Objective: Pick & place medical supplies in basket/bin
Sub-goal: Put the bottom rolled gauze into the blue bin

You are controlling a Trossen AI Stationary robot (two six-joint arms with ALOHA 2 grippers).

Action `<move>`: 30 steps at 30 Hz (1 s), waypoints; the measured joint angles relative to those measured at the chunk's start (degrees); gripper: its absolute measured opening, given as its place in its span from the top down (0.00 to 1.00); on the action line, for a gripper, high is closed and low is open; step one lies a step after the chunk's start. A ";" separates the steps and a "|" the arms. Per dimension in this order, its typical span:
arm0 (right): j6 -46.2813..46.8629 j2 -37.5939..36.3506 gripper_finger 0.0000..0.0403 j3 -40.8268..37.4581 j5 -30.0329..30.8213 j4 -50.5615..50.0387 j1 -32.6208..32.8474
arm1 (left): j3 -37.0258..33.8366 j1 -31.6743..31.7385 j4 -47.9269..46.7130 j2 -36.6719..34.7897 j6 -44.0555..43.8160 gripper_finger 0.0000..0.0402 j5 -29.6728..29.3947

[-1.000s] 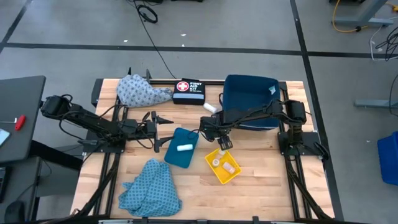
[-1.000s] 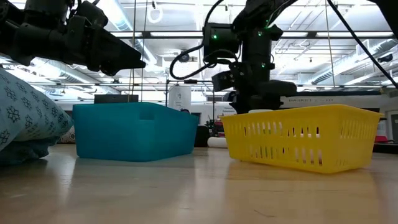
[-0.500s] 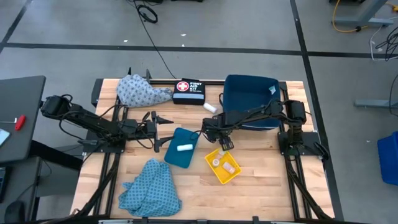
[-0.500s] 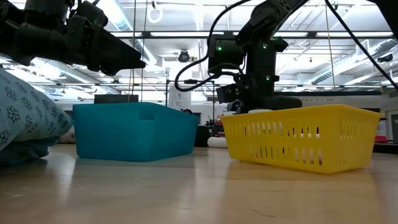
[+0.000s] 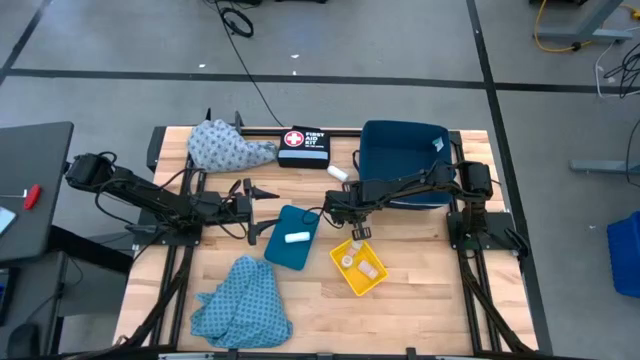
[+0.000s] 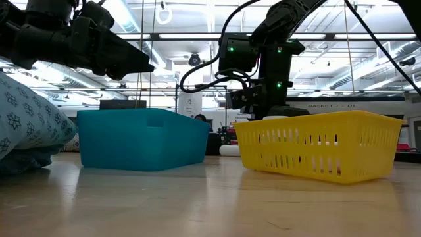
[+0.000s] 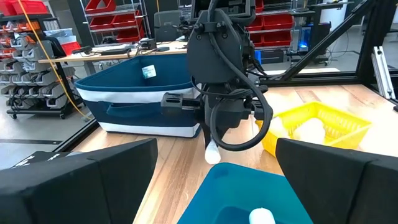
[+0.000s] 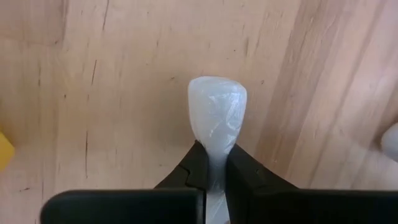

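The right gripper (image 5: 358,233) hangs over the middle of the desk (image 5: 420,300), just off the far corner of the yellow basket (image 5: 359,267), and its fingers (image 8: 242,183) are pinched on a soft white roll in clear wrap; in the right wrist view the roll's narrow end sits squeezed between the two dark tips while its rounded body sticks out past them over bare wood. In the low view this gripper's fingers are down behind the yellow basket (image 6: 322,148), hidden below its rim. Three pale items lie inside the yellow basket, and a white roll (image 5: 297,237) lies in the teal bin (image 5: 292,238) just beside it, toward the desk's left. The left gripper (image 5: 262,205) waits by the teal bin's far left corner with its fingers (image 7: 93,177) spread wide and nothing between them. Another white roll (image 5: 338,172) lies on the wood between the black first aid pouch (image 5: 303,146) and the large dark-blue bin (image 5: 403,165) at the far right corner. One blue patterned cloth (image 5: 228,146) is bunched at the far edge left of the pouch; the other cloth (image 5: 243,303) is spread at the near edge toward the left. Open wood lies along the near edge right of the yellow basket and between basket and dark-blue bin.
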 joint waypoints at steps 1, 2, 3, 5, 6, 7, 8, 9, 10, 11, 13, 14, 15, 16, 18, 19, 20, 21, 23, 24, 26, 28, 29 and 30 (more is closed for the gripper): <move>0.36 0.00 0.94 0.00 -0.02 0.15 0.09 | 0.00 0.02 0.00 0.00 0.00 0.18 0.00; 0.59 0.00 0.94 0.00 -0.04 0.47 0.16 | 0.00 0.01 0.00 0.00 0.00 0.18 0.00; 0.62 0.00 0.94 0.00 -0.08 0.88 0.34 | 0.00 0.01 0.00 0.00 0.00 0.18 0.00; 1.09 0.00 0.94 0.00 -0.36 1.56 0.83 | 0.00 0.01 0.00 0.00 0.00 0.18 -0.01; 1.33 0.00 0.94 0.00 -0.78 2.15 1.14 | 0.00 0.00 0.00 0.00 0.00 0.18 0.00; 1.55 0.00 0.94 0.00 -1.31 2.87 1.45 | 0.00 0.00 0.00 0.00 0.00 0.18 0.00; 1.67 -0.02 0.94 0.00 -1.85 3.55 1.78 | 0.00 0.01 0.00 0.00 0.00 0.18 -0.01; 1.78 -0.02 0.94 0.00 -1.99 4.26 2.14 | 0.00 0.02 0.00 0.00 0.00 0.18 0.02; 2.11 -0.06 0.94 0.00 -2.09 5.05 2.51 | 0.00 0.02 -0.02 0.00 0.00 0.18 0.01; 2.19 -0.37 0.94 0.00 -2.44 5.60 2.84 | 0.00 0.02 -0.02 0.00 0.00 0.18 -0.01; 2.62 -1.09 0.94 0.00 -2.91 6.57 3.52 | 0.00 0.00 -0.04 -0.01 0.00 0.18 0.00; 3.03 -1.62 0.94 0.00 -3.06 7.17 3.80 | 0.00 0.02 -0.04 0.00 -0.02 0.18 -0.01; 3.48 -2.15 0.94 0.00 -3.29 7.16 4.04 | 0.00 0.01 -0.04 0.00 -0.01 0.18 0.01; 3.92 -2.82 0.94 0.00 -3.29 7.69 4.41 | 0.00 0.01 -0.04 0.00 0.00 0.18 0.01; 4.27 -4.69 0.94 0.00 -3.37 8.91 5.19 | 0.00 0.01 -0.13 0.00 -0.02 0.18 0.00; 4.41 -5.77 0.94 0.00 -3.41 9.73 5.59 | 0.00 0.00 -0.13 0.00 -0.02 0.18 0.02; 4.79 -6.87 0.94 0.00 -3.50 10.44 6.02 | 0.00 0.02 -0.19 -0.02 -0.04 0.18 0.00; 5.14 -7.84 0.94 0.00 -3.53 11.26 6.43 | 0.00 0.02 -0.29 0.00 -0.04 0.18 -0.01; 5.36 -10.06 0.94 0.00 -4.21 13.75 7.11 | 0.00 0.00 -0.28 0.00 -0.05 0.18 -0.01; 5.38 -11.05 0.94 0.00 -4.62 15.64 7.38 | 0.00 0.01 -0.28 -0.02 -0.07 0.18 0.01; 5.29 -12.80 0.94 0.00 -7.05 19.80 7.80 | 0.00 0.02 -0.29 0.00 -0.17 0.18 0.10; 5.27 -13.57 0.94 0.00 -11.31 25.97 7.87 | 0.00 0.02 -0.31 -0.01 -0.38 0.18 0.17; 5.34 -13.67 0.94 0.00 -14.11 28.80 7.83 | 0.00 0.01 -0.28 -0.01 -0.39 0.18 0.19; 5.43 -13.68 0.94 0.00 -16.92 31.50 7.80 | 0.00 0.00 -0.19 -0.02 -0.39 0.18 0.28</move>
